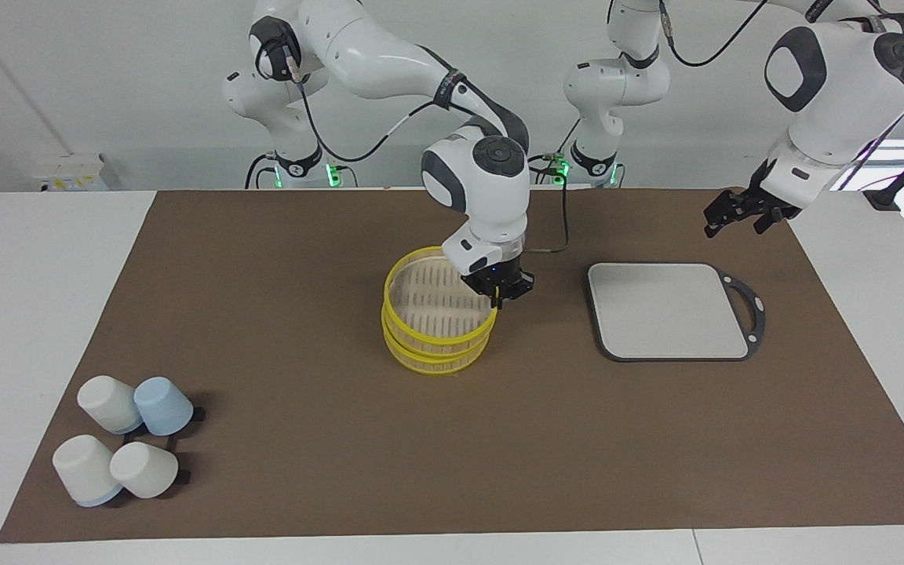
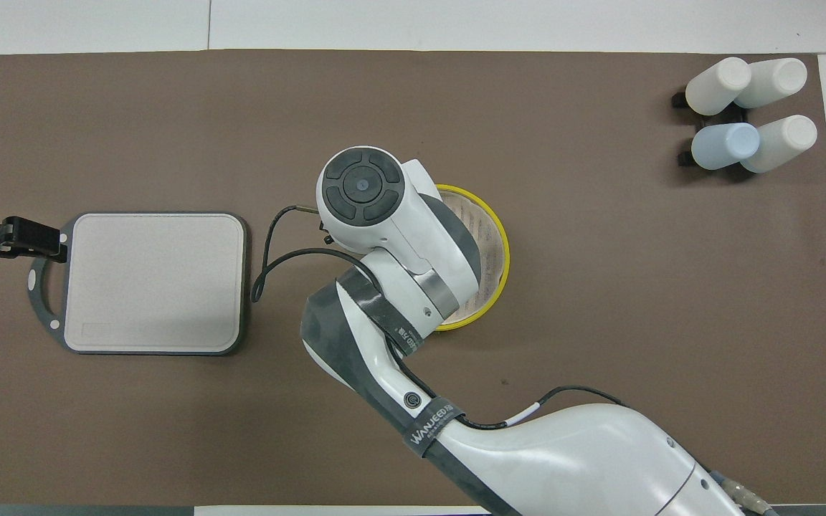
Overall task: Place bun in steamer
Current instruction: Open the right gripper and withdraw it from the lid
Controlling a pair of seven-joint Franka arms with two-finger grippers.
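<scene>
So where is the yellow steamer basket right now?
The steamer sits mid-table, between the grey board and the cups. The right gripper is at its rim.

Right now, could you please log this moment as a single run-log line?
right gripper: at steamer rim, fingers unclear | bun: not visible | left gripper: waiting over mat near grey board | cups: untouched

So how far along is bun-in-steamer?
Done: nothing confirmed. No bun shows on the visible part of the steamer floor or on the grey board. In hand: the right gripper is down at the steamer's rim on the board's side; whether it carries the bun can't be seen. The left gripper waits beside the board. Left: bun resting in the steamer.
</scene>
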